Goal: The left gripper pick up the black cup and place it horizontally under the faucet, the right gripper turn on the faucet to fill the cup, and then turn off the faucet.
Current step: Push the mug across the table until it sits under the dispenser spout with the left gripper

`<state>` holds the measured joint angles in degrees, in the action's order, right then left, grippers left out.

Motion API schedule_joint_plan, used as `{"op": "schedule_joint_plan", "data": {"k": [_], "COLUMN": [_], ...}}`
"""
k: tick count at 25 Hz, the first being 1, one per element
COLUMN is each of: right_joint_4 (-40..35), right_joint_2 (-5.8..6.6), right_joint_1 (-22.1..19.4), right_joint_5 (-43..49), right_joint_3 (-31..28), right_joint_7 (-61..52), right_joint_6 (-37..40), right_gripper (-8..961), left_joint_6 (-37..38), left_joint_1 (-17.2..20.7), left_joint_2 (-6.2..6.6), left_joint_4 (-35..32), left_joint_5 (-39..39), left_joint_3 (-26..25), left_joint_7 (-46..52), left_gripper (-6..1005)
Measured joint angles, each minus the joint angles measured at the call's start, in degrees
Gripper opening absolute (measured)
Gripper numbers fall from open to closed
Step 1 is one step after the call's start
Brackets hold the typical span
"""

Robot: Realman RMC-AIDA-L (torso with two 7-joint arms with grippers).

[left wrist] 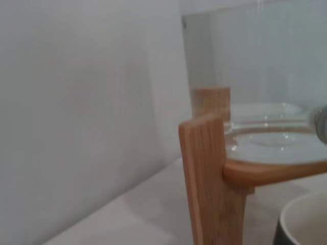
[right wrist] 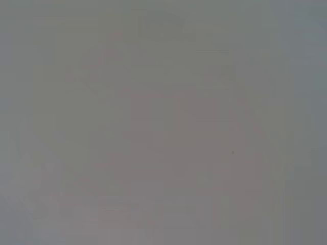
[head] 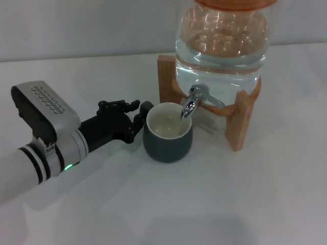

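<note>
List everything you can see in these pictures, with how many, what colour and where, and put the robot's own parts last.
black cup: one, dark charcoal outside, cream inside, upright on the table with its rim under the faucet spout.
faucet: one, chrome, at the jar's lower front.
water jar: one, clear glass holding water, on the stand.
wooden stand: one, light brown, behind and right of the cup.
table: one, white.
left gripper: one, black, at the cup's left side on its handle.
right gripper: not in any view.
</note>
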<state>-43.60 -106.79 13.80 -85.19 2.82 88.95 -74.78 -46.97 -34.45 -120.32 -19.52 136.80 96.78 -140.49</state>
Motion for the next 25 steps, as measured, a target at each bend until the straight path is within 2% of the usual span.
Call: {"op": "schedule_joint_plan", "data": {"k": [25], "right_joint_4": [0.1], "right_joint_2": [0.00], "right_joint_1": [0.2], "right_joint_5": [0.1], "right_joint_3": [0.0], "right_joint_7": [0.0], "right_joint_6": [0.8], "right_gripper": [840], "left_joint_6": [1.6], "left_joint_1": [-0.4], "left_joint_2": [-0.13], "left_joint_4": [0.9], "left_joint_5": [0.0], "left_joint_3": [1.4], "left_joint_7": [0.4], "left_gripper": [275]}}
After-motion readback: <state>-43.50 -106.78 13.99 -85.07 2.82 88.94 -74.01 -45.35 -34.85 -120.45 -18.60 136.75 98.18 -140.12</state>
